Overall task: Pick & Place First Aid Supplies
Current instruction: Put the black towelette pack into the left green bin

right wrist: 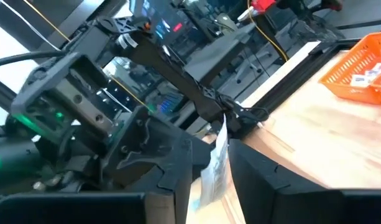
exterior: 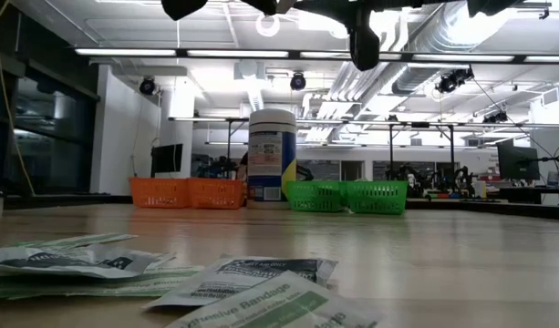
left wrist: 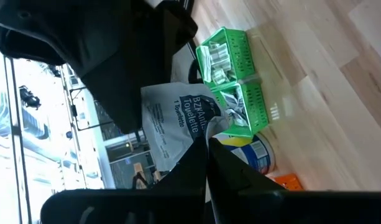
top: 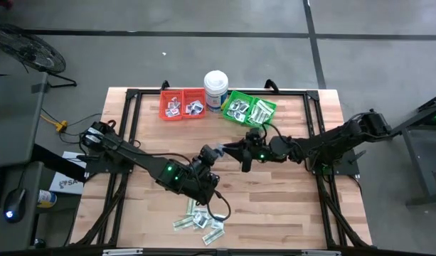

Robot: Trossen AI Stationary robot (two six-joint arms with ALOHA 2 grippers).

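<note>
First aid supplies (top: pixel 200 220) lie in a loose heap below and behind the left gripper (top: pixel 209 155), close to the table's near edge. One of them, a white towelette packet (left wrist: pixel 174 124), is up off the wood, clamped between the left gripper's closed fingers. The right gripper (top: pixel 242 158) faces it just beside, tip to tip over mid-table. Its fingers stand apart on either side of the packet's free end, with a gap showing on both sides.

Bare wood lies all round the two grippers. Beyond them, close together along the far edge, stand the red bin (top: pixel 182 104), the white tub (top: pixel 216 87) and the green bin (top: pixel 250 109). A black frame rail runs along each side of the table.

Only the left wrist view shows the packet's printed face. Only the right wrist view shows it edge-on (right wrist: pixel 215 165) between the right fingers (right wrist: pixel 171 177). The low view shows the heap (exterior: pixel 243 273) flat on the table, with open air between the wood and both grippers.
</note>
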